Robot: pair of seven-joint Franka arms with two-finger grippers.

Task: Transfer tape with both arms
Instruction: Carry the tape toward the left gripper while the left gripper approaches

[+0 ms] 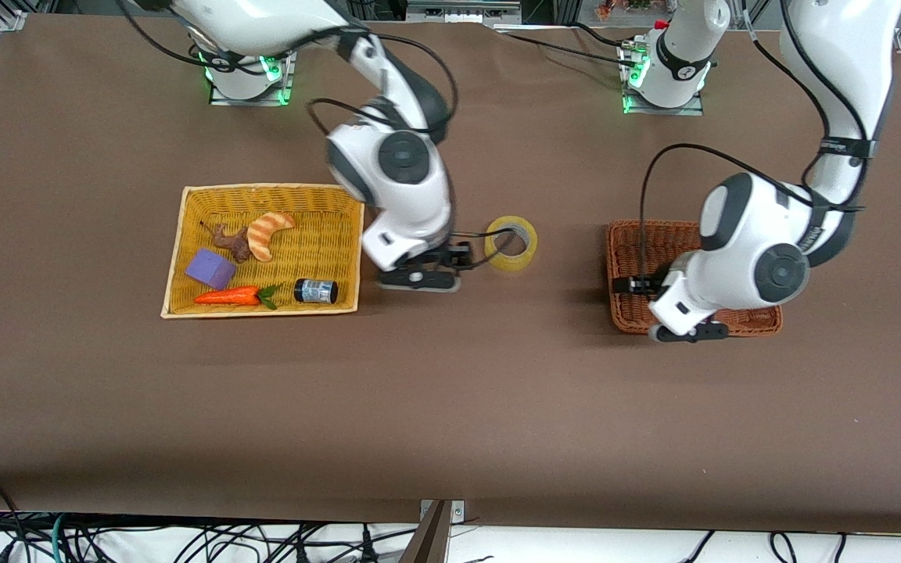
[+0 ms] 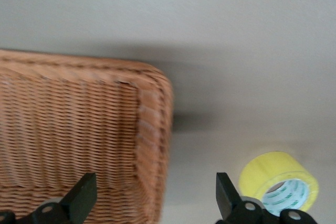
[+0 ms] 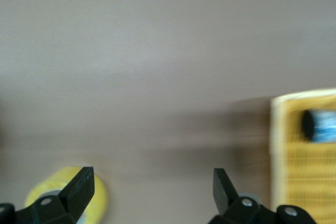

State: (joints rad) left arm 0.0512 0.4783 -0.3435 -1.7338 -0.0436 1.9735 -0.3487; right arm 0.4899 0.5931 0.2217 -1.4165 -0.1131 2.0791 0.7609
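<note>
The tape (image 1: 511,243) lies flat on the brown table (image 1: 450,407), in the middle, between the yellow basket (image 1: 184,258) and the brown basket (image 1: 748,320). Nothing holds it.

The right end effector (image 1: 419,279) is high over the table, between the yellow basket and the tape. The tape is just beside it, on the side toward the left arm's end of the table. In the right wrist view the two black fingers (image 3: 79,184) stand wide apart with nothing between them, and the tape (image 3: 102,195) peeks out next to one finger.

The left end effector (image 1: 689,331) is over the edge of the brown basket. Its fingers (image 2: 84,195) are wide apart too and hold nothing. From its wrist camera the tape (image 2: 281,179) is a little way off, out on the table past the basket's corner (image 2: 157,103).

The yellow basket has toys in it: a carrot (image 1: 230,296), a purple block (image 1: 211,268), a croissant (image 1: 268,232) and a small black jar (image 1: 315,291).

It looks like the tape sits at a halfway spot. What seems left is for the left arm to reach over, pinch the tape, and carry it into the brown basket, which looks empty where it can be seen.
</note>
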